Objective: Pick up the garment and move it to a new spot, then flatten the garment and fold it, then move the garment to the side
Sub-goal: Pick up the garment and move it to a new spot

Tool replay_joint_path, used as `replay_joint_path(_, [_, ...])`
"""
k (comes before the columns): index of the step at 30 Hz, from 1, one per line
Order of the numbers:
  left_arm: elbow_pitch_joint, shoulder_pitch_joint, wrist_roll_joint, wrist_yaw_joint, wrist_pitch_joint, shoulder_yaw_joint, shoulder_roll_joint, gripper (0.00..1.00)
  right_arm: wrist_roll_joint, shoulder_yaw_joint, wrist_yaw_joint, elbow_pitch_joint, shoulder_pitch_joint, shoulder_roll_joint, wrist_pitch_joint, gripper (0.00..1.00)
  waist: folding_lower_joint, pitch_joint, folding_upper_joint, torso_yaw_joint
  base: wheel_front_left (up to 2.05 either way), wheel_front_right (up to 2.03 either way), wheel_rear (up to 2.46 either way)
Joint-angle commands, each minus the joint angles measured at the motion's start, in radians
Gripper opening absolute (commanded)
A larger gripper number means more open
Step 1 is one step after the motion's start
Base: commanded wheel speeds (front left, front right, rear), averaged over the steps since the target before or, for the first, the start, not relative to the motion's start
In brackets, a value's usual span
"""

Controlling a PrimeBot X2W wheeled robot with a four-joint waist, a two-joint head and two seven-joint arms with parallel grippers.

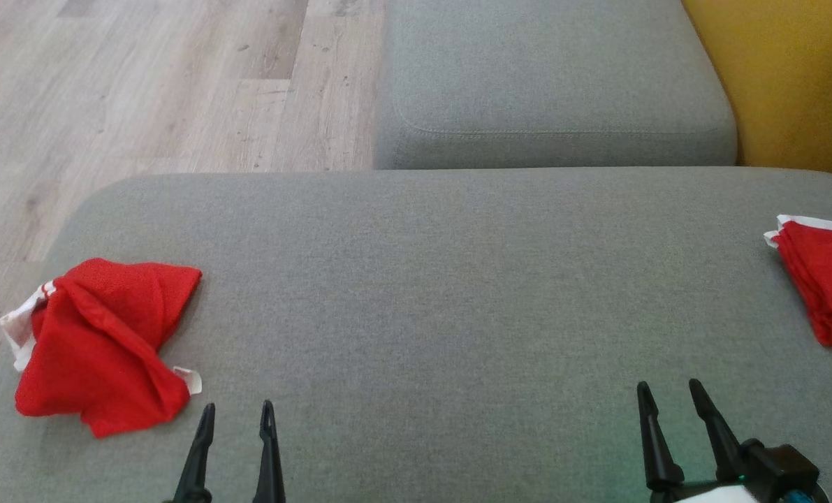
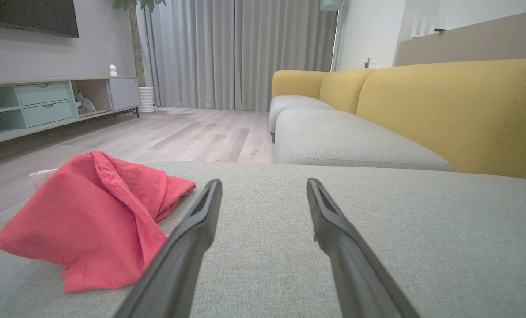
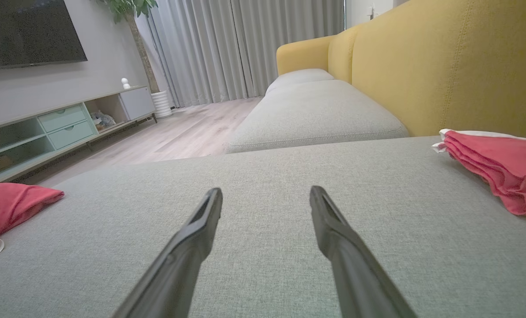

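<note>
A crumpled red garment with white trim (image 1: 101,342) lies in a heap at the left end of the grey cushion (image 1: 429,293); the left wrist view has the same heap (image 2: 90,216) low on its left. My left gripper (image 1: 238,413) hovers open just right of the heap, nothing between its fingers (image 2: 201,216). At the cushion's right edge rests a second red garment (image 1: 824,279), folded in layers (image 3: 497,170). My right gripper (image 1: 669,391) is open and empty, left of and nearer than that folded piece.
A second grey seat cushion (image 1: 548,84) sits beyond, with the yellow sofa back (image 1: 793,77) along the right. Wooden floor (image 1: 150,84) lies past the cushion's left and far edges. A TV cabinet (image 2: 46,106) and curtains (image 2: 240,53) stand across the room.
</note>
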State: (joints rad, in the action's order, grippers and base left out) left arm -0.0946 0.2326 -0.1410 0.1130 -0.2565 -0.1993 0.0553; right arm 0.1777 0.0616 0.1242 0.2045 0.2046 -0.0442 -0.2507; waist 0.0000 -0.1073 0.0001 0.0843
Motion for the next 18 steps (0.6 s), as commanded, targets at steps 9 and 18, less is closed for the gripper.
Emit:
replay_joint_path(9, [0.014, -0.038, 0.015, -0.004, -0.005, 0.033, -0.005, 1.0, 0.003, 0.025, 0.007, -0.024, -0.032, -0.006, -0.011, 1.0, 0.0, -0.012, -0.0001, 0.012, 0.0, 0.0, 0.0])
replay_joint_path(18, [0.055, -0.044, -0.004, 0.013, -0.005, 0.059, -0.005, 1.0, -0.002, 0.062, 0.007, -0.019, -0.003, -0.006, -0.011, 1.0, 0.0, -0.007, -0.0001, 0.187, 0.0, 0.0, 0.0])
